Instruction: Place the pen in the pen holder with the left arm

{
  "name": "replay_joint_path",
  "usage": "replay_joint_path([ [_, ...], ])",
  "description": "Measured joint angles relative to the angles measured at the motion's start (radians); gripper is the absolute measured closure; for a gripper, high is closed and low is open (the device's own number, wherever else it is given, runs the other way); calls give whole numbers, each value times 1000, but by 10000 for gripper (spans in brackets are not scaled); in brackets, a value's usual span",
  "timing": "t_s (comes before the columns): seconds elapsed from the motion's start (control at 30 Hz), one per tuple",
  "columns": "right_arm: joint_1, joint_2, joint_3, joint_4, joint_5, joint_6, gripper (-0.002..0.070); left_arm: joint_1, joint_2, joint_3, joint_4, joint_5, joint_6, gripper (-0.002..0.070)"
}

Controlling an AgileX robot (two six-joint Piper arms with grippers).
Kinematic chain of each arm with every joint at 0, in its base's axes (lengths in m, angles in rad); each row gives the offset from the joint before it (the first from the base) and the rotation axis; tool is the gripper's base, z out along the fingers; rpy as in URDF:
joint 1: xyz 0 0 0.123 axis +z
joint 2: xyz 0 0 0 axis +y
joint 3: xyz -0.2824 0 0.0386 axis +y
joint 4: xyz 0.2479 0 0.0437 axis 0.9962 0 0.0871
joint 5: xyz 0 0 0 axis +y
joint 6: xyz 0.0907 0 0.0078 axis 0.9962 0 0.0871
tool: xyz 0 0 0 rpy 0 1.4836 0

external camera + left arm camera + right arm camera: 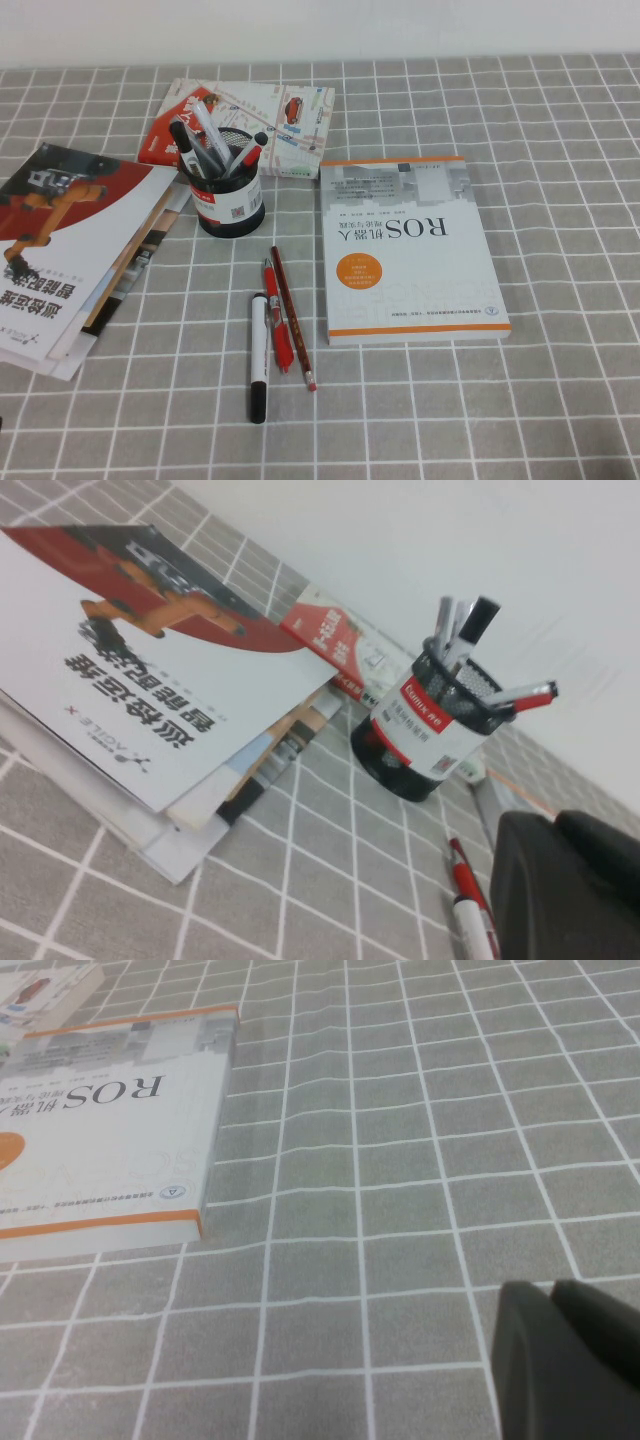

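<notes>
Pen (259, 357) lies near left gripper (565, 885) — right gripper (565, 1360) apart.

Bench (560, 400): grey cloth, white grid lines. Pen (259, 356): white barrel, black cap. Pen holder (229, 203): black mesh, red-and-white label. ROS book (410, 250): white cover, orange bands.

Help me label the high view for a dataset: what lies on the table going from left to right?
Magazine stack → pen holder → pen → red pen → pencil → ROS book. Neither the left gripper nor the right gripper shows in this view.
</notes>
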Motion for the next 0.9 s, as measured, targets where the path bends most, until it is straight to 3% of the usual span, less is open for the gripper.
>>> replay_joint_path([
  [0.4, 0, 0, 0, 0, 0, 0, 691, 0, 0, -6, -15, -38, -3, 677],
  [0.57, 0, 0, 0, 0, 0, 0, 691, 0, 88, -189, -15, 121, 42, 677],
  [0.9, 0, 0, 0, 0, 0, 0, 691, 0, 637, -581, -7, 571, 242, 677],
])
